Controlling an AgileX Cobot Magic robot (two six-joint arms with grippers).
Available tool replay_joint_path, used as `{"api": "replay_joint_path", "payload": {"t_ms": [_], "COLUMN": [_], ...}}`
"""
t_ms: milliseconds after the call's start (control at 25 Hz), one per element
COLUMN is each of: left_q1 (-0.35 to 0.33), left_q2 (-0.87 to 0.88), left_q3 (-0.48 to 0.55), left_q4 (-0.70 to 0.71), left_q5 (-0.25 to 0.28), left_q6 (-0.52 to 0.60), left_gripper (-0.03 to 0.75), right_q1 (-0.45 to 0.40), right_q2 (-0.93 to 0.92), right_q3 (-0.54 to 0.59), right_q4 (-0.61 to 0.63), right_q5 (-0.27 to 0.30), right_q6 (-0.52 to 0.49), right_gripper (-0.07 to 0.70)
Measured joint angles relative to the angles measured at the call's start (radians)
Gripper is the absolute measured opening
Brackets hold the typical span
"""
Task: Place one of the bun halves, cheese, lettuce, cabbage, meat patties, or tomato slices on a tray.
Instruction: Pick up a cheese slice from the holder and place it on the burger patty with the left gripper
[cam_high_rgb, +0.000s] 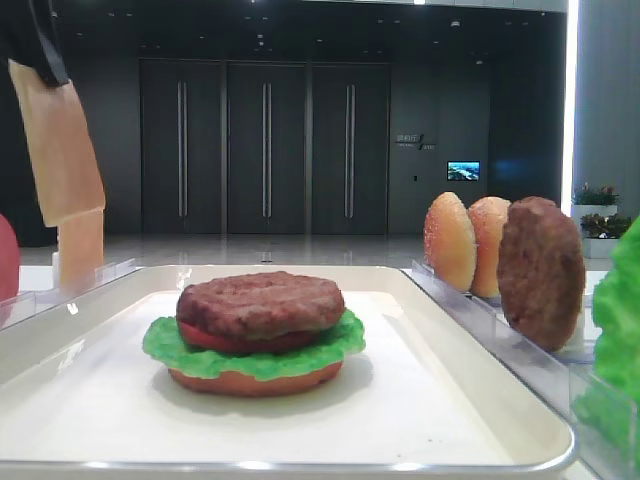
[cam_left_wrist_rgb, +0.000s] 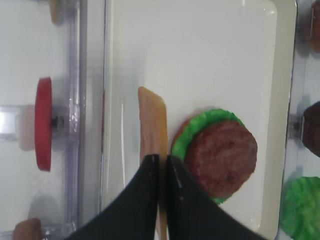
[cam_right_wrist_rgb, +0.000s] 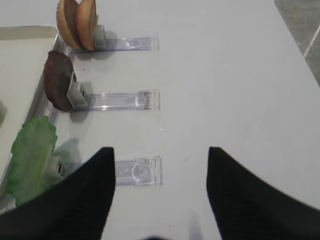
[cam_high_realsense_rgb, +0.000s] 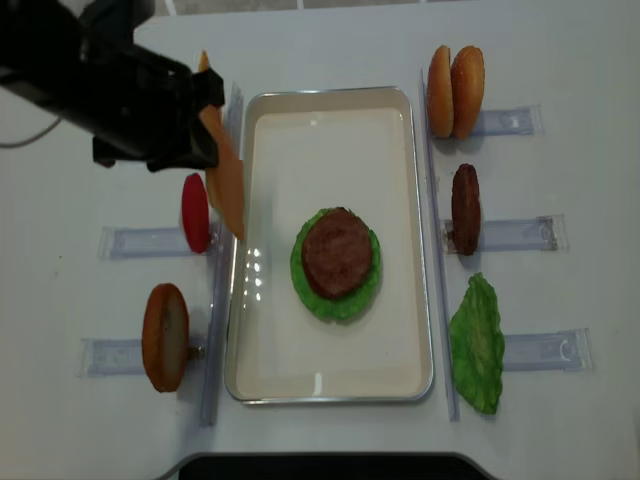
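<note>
My left gripper (cam_left_wrist_rgb: 161, 159) is shut on the cheese (cam_left_wrist_rgb: 152, 120), a thin orange slice hanging on edge above the left part of the white tray (cam_left_wrist_rgb: 200, 45). From above, the cheese (cam_high_realsense_rgb: 226, 180) hangs over the tray's left rim (cam_high_realsense_rgb: 240, 250). On the tray lies a stack of bun half, tomato, lettuce (cam_high_realsense_rgb: 335, 295) and a meat patty (cam_high_realsense_rgb: 338, 250) on top, just right of the cheese. My right gripper (cam_right_wrist_rgb: 159, 150) is open over bare table with nothing between its fingers.
Left of the tray, clear racks hold a tomato slice (cam_high_realsense_rgb: 195, 212) and a bun half (cam_high_realsense_rgb: 165, 337). On the right side stand two bun halves (cam_high_realsense_rgb: 455, 90), a patty (cam_high_realsense_rgb: 465, 208) and a lettuce leaf (cam_high_realsense_rgb: 477, 343). The lettuce leaf's holder (cam_right_wrist_rgb: 137, 171) lies near my right gripper.
</note>
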Motion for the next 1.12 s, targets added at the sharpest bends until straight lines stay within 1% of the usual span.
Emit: {"api": "replay_joint_path", "payload": {"t_ms": [80,160,200,240,360,440,480,600,720,880,1000,1120], "left_q1": [0.000,0.000,0.000,0.000,0.000,0.000,0.000,0.000,0.000,0.000,0.000,0.000], "left_q2": [-0.038,-0.053,-0.054,-0.054,-0.054,-0.052,-0.046,-0.009,0.059,0.138,0.178,0.197], "left_q3": [0.054,0.088,0.102,0.113,0.147,0.162,0.170,0.193,0.203,0.205,0.205,0.205], "left_q4": [-0.034,-0.093,-0.144,-0.200,-0.427,-0.574,-0.634,-0.780,-0.916,-1.054,-1.084,-1.088], "left_q5": [-0.021,-0.033,-0.046,-0.062,-0.103,-0.117,-0.121,-0.131,-0.123,-0.076,-0.049,-0.023], "left_q6": [0.026,0.095,0.136,0.193,0.392,0.527,0.575,0.738,0.883,1.023,1.068,1.086], "left_gripper": [0.017,0.017,0.017,0.017,0.017,0.017,0.017,0.017,0.017,0.017,0.017,0.017], "right_q1": [0.000,0.000,0.000,0.000,0.000,0.000,0.000,0.000,0.000,0.000,0.000,0.000], "right_q2": [0.000,0.000,0.000,0.000,0.000,0.000,0.000,0.000,0.000,0.000,0.000,0.000], "right_q3": [0.000,0.000,0.000,0.000,0.000,0.000,0.000,0.000,0.000,0.000,0.000,0.000], "right_q4": [0.000,0.000,0.000,0.000,0.000,0.000,0.000,0.000,0.000,0.000,0.000,0.000], "right_q5": [0.000,0.000,0.000,0.000,0.000,0.000,0.000,0.000,0.000,0.000,0.000,0.000], "right_q6": [0.000,0.000,0.000,0.000,0.000,0.000,0.000,0.000,0.000,0.000,0.000,0.000], "right_gripper": [0.391,0.391,0.391,0.391,0.391,0.391,0.391,0.391,0.391,0.391,0.391,0.391]}}
